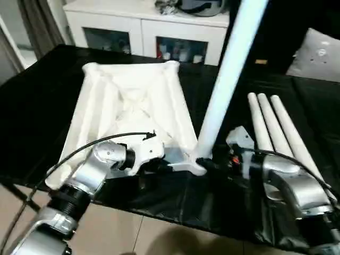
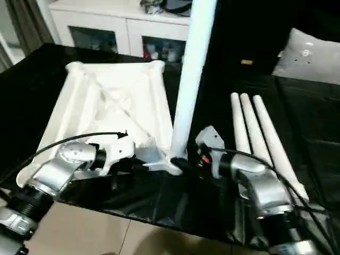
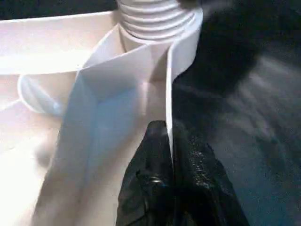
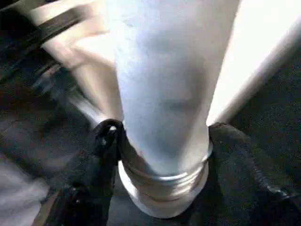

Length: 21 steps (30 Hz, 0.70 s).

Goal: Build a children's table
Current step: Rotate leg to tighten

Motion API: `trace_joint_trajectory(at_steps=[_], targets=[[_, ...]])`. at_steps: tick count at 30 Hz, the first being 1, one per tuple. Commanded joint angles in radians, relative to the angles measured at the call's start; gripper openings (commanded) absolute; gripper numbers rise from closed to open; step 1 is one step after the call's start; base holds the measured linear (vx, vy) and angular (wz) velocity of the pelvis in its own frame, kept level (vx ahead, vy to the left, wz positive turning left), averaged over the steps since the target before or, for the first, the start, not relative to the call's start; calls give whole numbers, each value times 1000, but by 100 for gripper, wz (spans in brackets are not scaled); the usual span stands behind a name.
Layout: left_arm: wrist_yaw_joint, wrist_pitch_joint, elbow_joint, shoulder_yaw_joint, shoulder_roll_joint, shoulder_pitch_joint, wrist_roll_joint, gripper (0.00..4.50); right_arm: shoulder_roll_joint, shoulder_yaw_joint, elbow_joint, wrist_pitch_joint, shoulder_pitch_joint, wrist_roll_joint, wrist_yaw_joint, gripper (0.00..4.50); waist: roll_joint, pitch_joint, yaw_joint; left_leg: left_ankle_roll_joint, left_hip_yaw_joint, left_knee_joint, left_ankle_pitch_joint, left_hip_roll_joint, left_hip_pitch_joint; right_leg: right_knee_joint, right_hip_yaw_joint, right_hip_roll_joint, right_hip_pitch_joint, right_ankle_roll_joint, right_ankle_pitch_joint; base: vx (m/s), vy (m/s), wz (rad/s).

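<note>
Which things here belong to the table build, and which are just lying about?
Job: tabletop, upside down; upright leg at its near corner socket; three spare legs lying beside.

Not the job: white cabinet, grey cushion, black work table.

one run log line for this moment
step: leg standing in tabletop corner socket | left gripper: shut on tabletop rim | right gripper: around leg base | spare legs: three, on table

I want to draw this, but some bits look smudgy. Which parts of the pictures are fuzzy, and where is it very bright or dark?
In the right wrist view, the long tapered white round leg looks soft and the background is streaked. In the left wrist view, the black cover is smeared, while the white plastic tabletop's thin rim stays crisp. In the left eye view, the tabletop's ribs wash out to a bright glow.
</note>
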Motion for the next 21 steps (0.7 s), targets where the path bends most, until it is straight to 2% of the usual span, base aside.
trace_joint_trajectory(at_steps=[1,2,3,5,7,10,11,12,14,15,16,21], targets=[[138,72,-33,-4,-98,-3,-6,0,88,33,64,84,-14,4,-113,265,-7,-40,0,15,-23,-77,-199,52,-9,-94,48,-97,48,-135,-482,0,0,0],[203,110,-24,-1,-140,-13,15,0,133,11,98,98,-33,-5,-197,261,-13,-38,-8,12,-23,-75,-216,48,-2,-109,46,-96,39,-97,-566,0,0,0],[229,123,-19,-1,-156,-19,25,0,150,2,113,101,-40,-13,-233,257,-10,-38,-11,16,-24,-73,-226,45,2,-116,44,-95,34,-76,-602,0,0,0],[261,135,-15,2,-174,-24,36,0,166,-8,126,107,-47,-17,-266,254,-12,-38,-13,20,-25,-73,-226,45,1,-117,43,-95,34,-69,-611,0,0,0],[334,156,3,9,-218,-41,55,0,194,-22,168,81,-65,-46,-348,254,-7,-39,-15,28,-26,-75,-232,45,-1,-122,42,-93,31,-51,-608,0,0,0],[361,159,-5,-1,-233,-47,88,0,213,-46,171,48,-68,-60,-369,254,-2,-45,-13,37,-27,-81,-205,51,-9,-112,46,-93,38,-68,-511,0,0,0],[364,165,-10,0,-232,-45,93,0,214,-55,162,46,-64,-56,-365,306,-2,-48,-12,40,-26,-81,-193,53,-9,-106,49,-93,39,-83,-464,0,0,0],[357,157,-10,-4,-224,-44,97,0,209,-57,152,40,-57,-57,-360,318,-2,-47,-12,43,-26,-81,-189,53,-11,-104,50,-93,40,-90,-446,0,0,0],[350,148,-7,-12,-209,-42,108,0,197,-55,135,29,-45,-54,-352,325,3,-48,-9,46,-24,-81,-182,55,-9,-99,52,-93,40,-114,-392,0,0,0],[347,143,-3,-14,-202,-41,112,0,190,-53,126,18,-38,-54,-343,339,1,-49,-9,48,-23,-80,-177,54,-10,-97,53,-93,42,-118,-378,0,0,0],[343,138,2,-15,-193,-38,113,0,181,-54,115,18,-29,-49,-333,339,4,-50,-7,51,-23,-80,-168,54,-12,-94,54,-94,45,-126,-356,0,0,0],[322,116,11,-19,-165,-28,114,0,135,-57,65,-25,9,-30,-268,386,1,-48,-6,64,-22,-81,-162,54,-14,-95,52,-94,49,-128,-364,0,0,0]])
